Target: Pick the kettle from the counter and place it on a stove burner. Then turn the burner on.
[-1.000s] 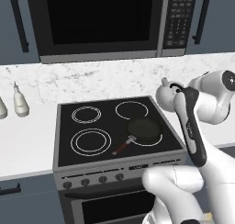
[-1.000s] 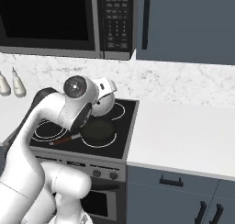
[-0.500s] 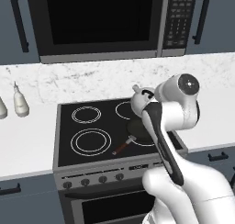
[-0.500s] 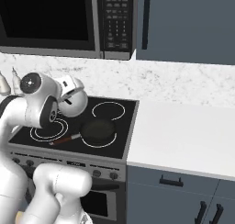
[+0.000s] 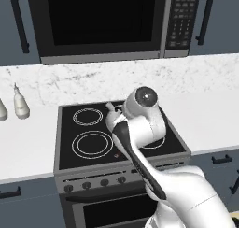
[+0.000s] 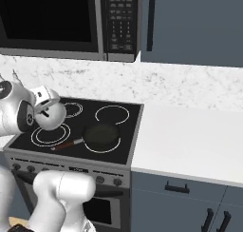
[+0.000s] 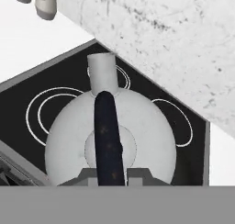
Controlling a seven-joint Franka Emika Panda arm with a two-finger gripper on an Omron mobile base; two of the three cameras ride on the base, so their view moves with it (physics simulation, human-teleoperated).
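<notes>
The white kettle hangs in the air over the left burners of the black stove, with its short spout pointing away towards the back left. My gripper is shut on the kettle's dark handle, seen from straight above in the hand view, where the kettle covers the middle of the stove. From the left base view my forearm hides most of the kettle. The gripper sits on top of the kettle in the right base view.
A black frying pan with a reddish handle rests on the front right burner. Two pointed whitish bottles stand on the left counter. White counter stretches right of the stove. Knobs line the stove front; a microwave hangs above.
The arm has swung left, carrying the kettle from the stove's right rear side across to above the left burners. The pan and bottles have stayed put.
</notes>
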